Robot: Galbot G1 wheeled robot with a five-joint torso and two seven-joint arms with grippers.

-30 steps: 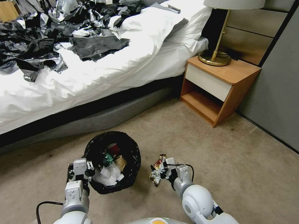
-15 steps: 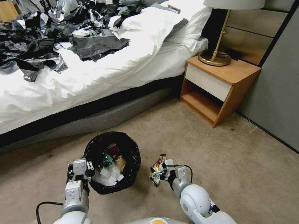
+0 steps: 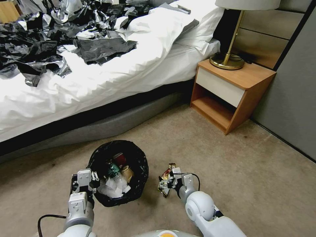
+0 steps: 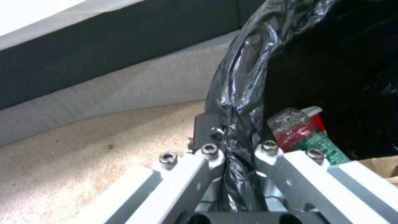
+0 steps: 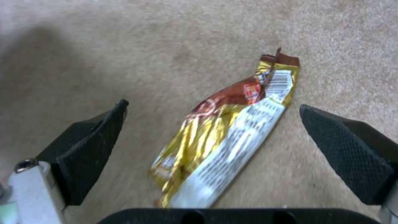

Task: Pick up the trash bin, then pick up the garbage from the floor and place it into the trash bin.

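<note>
The trash bin, lined with a crinkly black bag, stands on the floor in front of me, with several pieces of garbage inside. My left gripper is shut on the bin's near-left rim, and the bag is pinched between its fingers. A long shiny gold and red wrapper lies flat on the carpet just right of the bin. My right gripper hangs open right over it, one black finger on each side, apart from the wrapper.
A bed with white bedding and loose black bags runs across the back. A wooden nightstand with a brass lamp stands at the right by a grey wall. Open carpet lies to the right.
My right arm has lowered toward the wrapper, keeping its open gripper over it. The left gripper still holds the bin rim, which has barely moved.
</note>
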